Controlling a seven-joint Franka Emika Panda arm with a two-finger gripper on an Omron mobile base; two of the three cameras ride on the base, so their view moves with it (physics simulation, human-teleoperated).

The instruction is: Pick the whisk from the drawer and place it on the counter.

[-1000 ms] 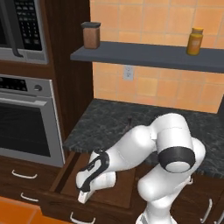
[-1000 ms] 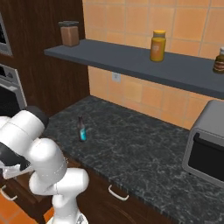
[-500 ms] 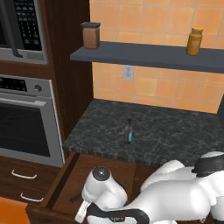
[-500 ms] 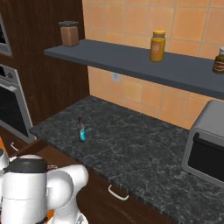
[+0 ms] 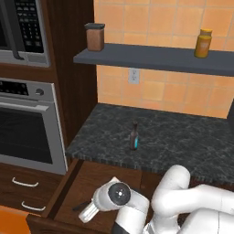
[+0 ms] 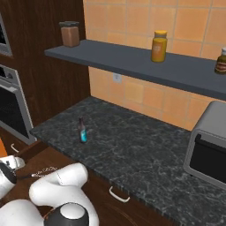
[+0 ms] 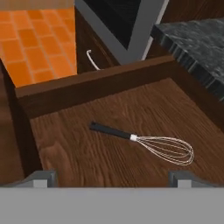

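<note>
The whisk lies flat on the brown floor of the open drawer, its black handle pointing toward the drawer's side wall and its silver wire loops toward the counter. My gripper hangs above it, open, with the fingertips wide apart and nothing between them. In the left base view the gripper is low over the drawer, beside the dark whisk handle. In the right base view the whisk shows in the drawer below the speckled counter.
A small dark bottle with a blue label stands on the counter near its front edge. An oven sits left of the drawer, a toaster oven at the counter's right. Jars stand on the wall shelf.
The arm has folded down and swung its hand low over the open drawer. The jaws have widened a little. The whisk and bottle have not moved.
</note>
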